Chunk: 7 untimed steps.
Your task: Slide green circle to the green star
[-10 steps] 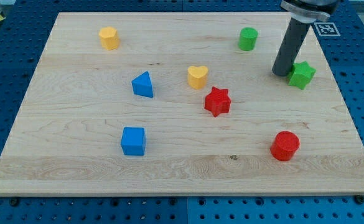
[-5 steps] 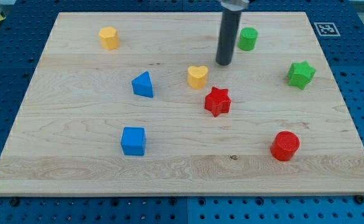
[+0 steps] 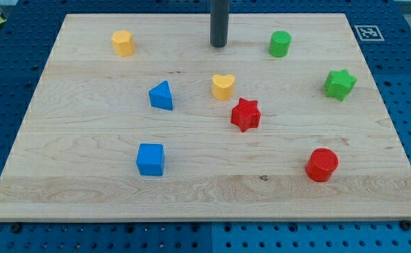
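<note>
Right now my tip (image 3: 218,46) is resting on the wooden board (image 3: 86,197) near the view's top edge, w/ the dark rod rising straight up out of frame; no fingers on this rig, just the bare rod end, touching nothing. Green circle (image 3: 280,43) is sitting to the view's right of the tip, at abt the same height in the view, w/ a clear gap between them. Green star (image 3: 340,84) is lying further right and a bit lower, near the board's right edge, apart from the circle. Yellow heart (image 3: 223,87) is sitting below the tip, and red star (image 3: 246,114) is lying just below-right of the heart, close but not touching. Blue triangle (image 3: 161,95) is sitting left of the heart, blue cube (image 3: 150,159) lower down on the left side. Yellow block (image 3: 123,43), shape unclear, is sitting top-left. Red cylinder (image 3: 322,164) is sitting bottom-right, well apart from the rest.
</note>
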Tool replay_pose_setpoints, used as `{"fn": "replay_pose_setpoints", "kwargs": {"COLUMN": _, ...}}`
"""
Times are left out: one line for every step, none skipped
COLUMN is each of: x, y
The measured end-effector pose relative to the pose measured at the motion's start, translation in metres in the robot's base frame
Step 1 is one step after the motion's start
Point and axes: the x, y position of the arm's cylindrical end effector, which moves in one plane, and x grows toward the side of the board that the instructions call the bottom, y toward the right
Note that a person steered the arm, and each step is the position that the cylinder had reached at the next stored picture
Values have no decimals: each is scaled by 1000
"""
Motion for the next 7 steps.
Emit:
{"fn": "replay_pose_setpoints", "kwargs": {"x": -8, "y": 0}}
{"fn": "replay_pose_setpoints", "kwargs": {"x": -31, "y": 7}}
{"fn": "replay_pose_setpoints", "kwargs": {"x": -14, "y": 34}}
{"fn": "replay_pose_setpoints", "kwargs": {"x": -16, "y": 64}}
{"fn": "replay_pose_setpoints", "kwargs": {"x": -3, "y": 108}}
{"fn": "replay_pose_setpoints", "kwargs": {"x": 19, "y": 139}}
{"fn": "replay_pose_setpoints", "kwargs": {"x": 43, "y": 151}}
